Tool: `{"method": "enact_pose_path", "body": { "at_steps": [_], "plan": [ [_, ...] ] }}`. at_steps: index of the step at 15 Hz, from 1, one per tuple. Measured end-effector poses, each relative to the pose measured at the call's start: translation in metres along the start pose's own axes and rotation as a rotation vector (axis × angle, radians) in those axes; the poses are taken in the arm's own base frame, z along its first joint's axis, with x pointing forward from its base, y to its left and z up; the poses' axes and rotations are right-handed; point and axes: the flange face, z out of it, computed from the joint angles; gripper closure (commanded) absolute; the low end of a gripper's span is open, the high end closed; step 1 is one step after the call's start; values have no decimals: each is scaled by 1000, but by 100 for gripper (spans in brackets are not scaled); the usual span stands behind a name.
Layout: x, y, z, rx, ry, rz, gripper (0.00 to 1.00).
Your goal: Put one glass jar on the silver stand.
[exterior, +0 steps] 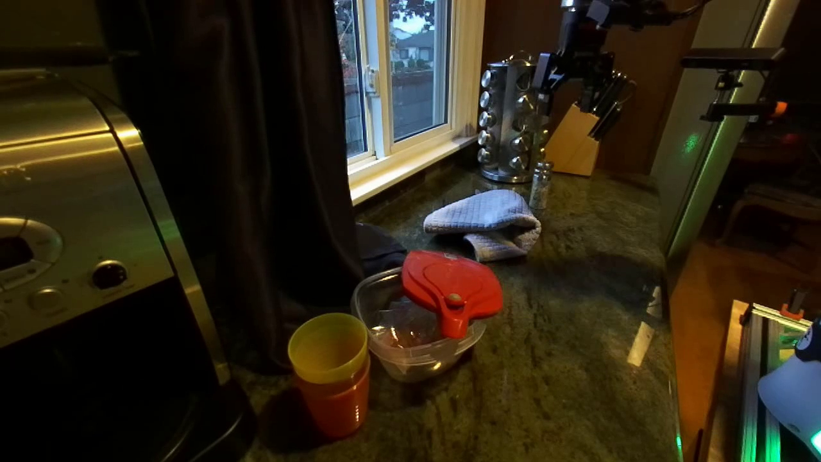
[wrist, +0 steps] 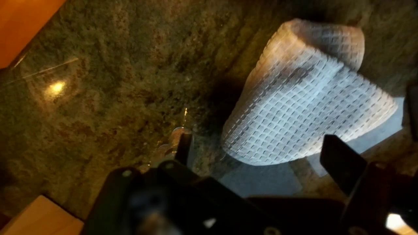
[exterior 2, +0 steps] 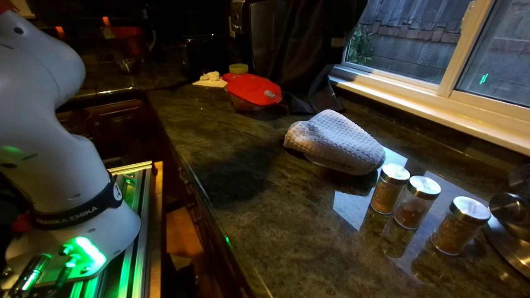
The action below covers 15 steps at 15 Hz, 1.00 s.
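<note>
Glass jars (exterior 2: 417, 203), three, stand upright on the table (exterior 2: 265, 231), at four o'clock from the towel (exterior 2: 333, 142) in an exterior view; your jaws are wide apart and empty, so grasping one and placing it on the silver stand (exterior: 505, 122) seem both left

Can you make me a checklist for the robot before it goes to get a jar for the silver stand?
1. Jaws apart, holding nothing: ok.
2. Three glass jars upright on the counter: ok.
3. Silver lids on those jars: ok.
4. Jaws lined up over a jar: not ok; the wrist view shows the towel beyond their gap.
5. Silver stand upright: ok.
6. Free place on the stand: cannot tell; it's dim and partly hidden.
</note>
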Motion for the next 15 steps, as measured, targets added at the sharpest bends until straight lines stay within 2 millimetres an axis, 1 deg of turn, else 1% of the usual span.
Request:
{"method": "enact_pose_path", "body": {
  "at_steps": [2, 5, 7, 10, 12, 15],
  "plan": [
    [12, 11, 16, 9, 57, 96, 0],
    [20, 20, 42, -2, 159, 217, 0],
    [20, 24, 60, -52, 219, 279, 0],
    [16, 26, 85, -155, 261, 346, 0],
    [15, 26, 94, -176, 260, 363, 0],
    [15, 26, 95, -179, 260, 368, 0]
  ]
}}
